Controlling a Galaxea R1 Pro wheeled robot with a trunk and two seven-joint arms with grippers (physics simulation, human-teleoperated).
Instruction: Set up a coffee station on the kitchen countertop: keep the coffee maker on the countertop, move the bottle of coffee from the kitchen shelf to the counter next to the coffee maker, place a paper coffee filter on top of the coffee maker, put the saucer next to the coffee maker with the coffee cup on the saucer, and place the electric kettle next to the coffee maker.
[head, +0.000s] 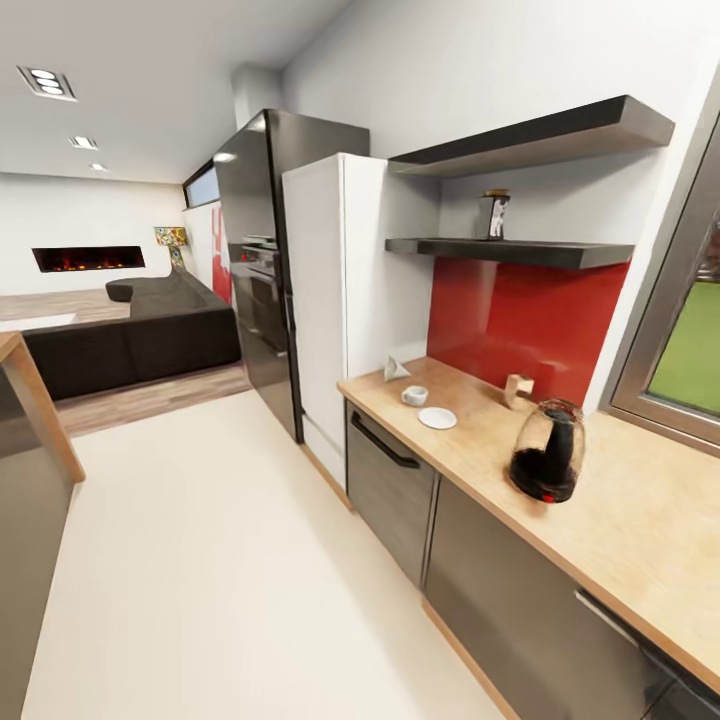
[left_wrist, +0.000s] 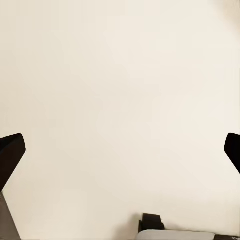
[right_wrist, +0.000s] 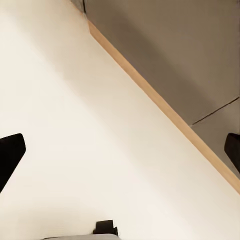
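Note:
The kitchen countertop (head: 640, 520) runs along the right wall. On it stands the electric kettle (head: 545, 452), a glass jug that is dark in its lower half. Further back lie the white saucer (head: 437, 418), the coffee cup (head: 414, 396) beside it, and a small white paper coffee filter (head: 396, 369). The bottle of coffee (head: 494, 215) stands on the lower kitchen shelf (head: 520, 252). The coffee maker is by the red backsplash. My left gripper (left_wrist: 120, 155) is open above the cream floor. My right gripper (right_wrist: 120, 155) is open too, near the cabinet base (right_wrist: 165, 107).
The small beige wooden coffee maker sits by the red backsplash. A white fridge (head: 340, 290) and a tall black oven unit (head: 255, 270) stand beyond the counter. Another wooden counter edge (head: 40, 400) juts in at left. Wide cream floor (head: 220, 560) lies between, with a dark sofa (head: 140, 340) behind.

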